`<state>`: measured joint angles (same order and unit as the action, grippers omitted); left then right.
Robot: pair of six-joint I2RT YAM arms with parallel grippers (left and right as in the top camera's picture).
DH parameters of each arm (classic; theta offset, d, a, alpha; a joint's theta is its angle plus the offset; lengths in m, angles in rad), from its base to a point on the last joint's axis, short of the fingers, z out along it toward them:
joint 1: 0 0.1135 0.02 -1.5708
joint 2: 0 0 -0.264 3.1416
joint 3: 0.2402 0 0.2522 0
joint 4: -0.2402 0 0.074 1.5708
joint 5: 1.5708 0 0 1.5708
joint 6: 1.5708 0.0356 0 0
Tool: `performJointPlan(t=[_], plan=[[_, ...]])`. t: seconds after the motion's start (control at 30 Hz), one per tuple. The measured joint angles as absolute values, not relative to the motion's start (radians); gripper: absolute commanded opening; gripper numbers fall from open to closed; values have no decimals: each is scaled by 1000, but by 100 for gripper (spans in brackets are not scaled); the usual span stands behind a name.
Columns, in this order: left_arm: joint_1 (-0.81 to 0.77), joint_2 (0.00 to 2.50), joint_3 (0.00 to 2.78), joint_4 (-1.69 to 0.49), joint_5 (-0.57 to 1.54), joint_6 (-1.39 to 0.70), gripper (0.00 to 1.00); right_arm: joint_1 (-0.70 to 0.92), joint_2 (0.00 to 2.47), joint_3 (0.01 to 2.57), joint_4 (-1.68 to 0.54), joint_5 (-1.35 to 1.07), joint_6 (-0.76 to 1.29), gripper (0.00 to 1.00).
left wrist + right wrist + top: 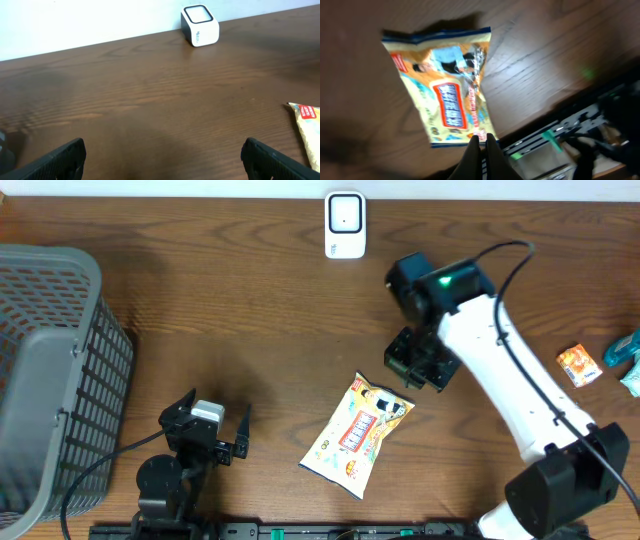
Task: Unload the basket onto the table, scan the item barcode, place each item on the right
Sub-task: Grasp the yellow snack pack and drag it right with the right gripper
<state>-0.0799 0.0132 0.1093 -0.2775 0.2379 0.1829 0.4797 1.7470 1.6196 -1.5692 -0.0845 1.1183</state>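
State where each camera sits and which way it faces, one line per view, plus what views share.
Overhead: above the table, looking down on basket, scanner, snack bag; left arm and right arm show.
Left wrist: low over the table, facing the back wall and scanner; its open fingers at the bottom corners.
Right wrist: raised, looking down on the snack bag; its shut fingers at bottom centre.
Shared: snack bag in all three; scanner in overhead and left wrist.
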Motion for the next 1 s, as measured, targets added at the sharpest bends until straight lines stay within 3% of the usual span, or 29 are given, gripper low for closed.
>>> performJointPlan(t=[0.4,0.73,1.0], plan=[[-80,13,109,-278,238,183,98,728,1746,1284,-1223,-141,1155,1],[-80,13,109,-278,238,183,98,761,1747,1026,-936,-191,1290,1],[-80,13,109,-278,238,183,98,727,1730,978,-853,-194,1361,2]])
